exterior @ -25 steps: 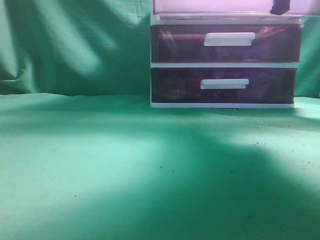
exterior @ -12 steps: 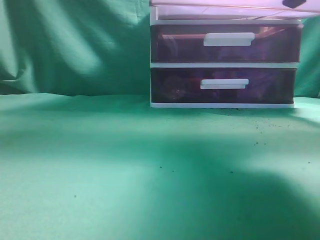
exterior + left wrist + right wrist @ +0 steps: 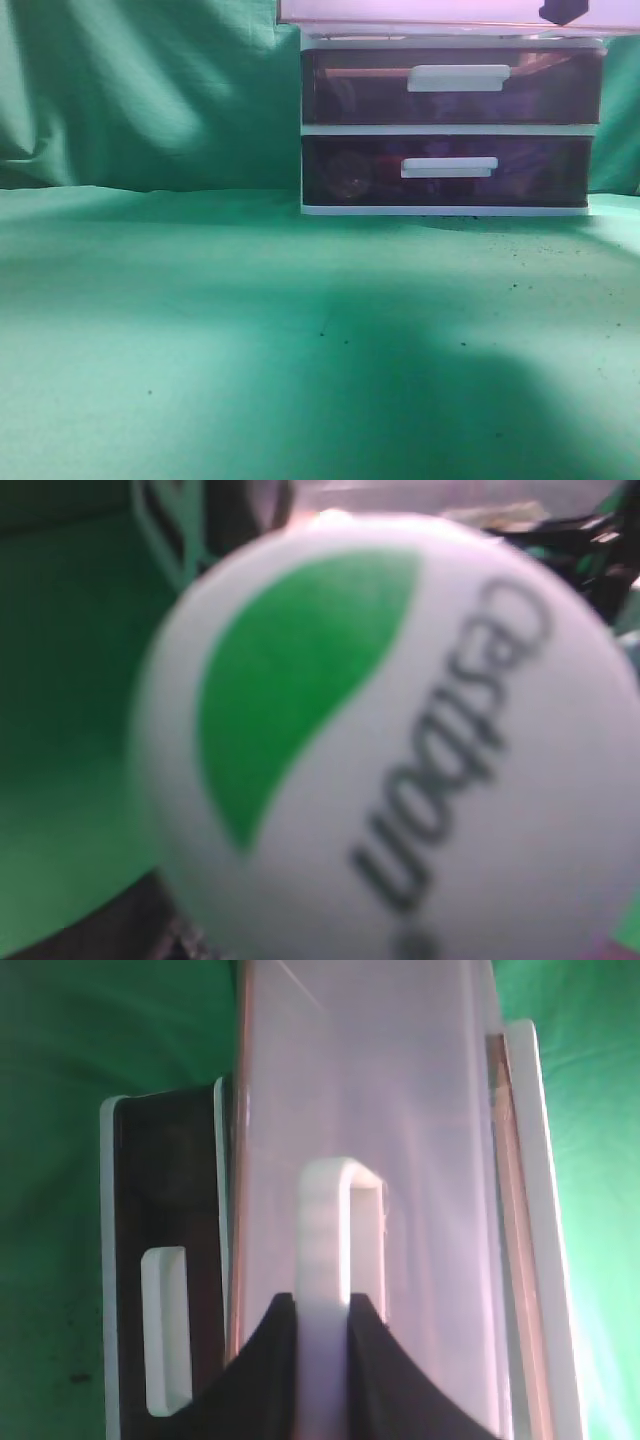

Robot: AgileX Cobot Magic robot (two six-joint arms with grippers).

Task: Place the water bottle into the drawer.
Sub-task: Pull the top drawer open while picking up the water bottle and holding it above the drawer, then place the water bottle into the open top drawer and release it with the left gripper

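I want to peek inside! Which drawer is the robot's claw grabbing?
The top drawer: the right gripper pinches its white handle. The two lower drawers sit shut, untouched.

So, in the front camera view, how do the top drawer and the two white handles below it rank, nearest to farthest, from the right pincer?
1. top drawer, at the picture's top edge; the right pincer is right at its front.
2. middle drawer handle, just below and a little left of the pincer.
3. bottom drawer handle, lowest of the three.

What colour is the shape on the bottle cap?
Green, a leaf-like patch on the white bottle cap, beside dark lettering. The left wrist view shows it best.
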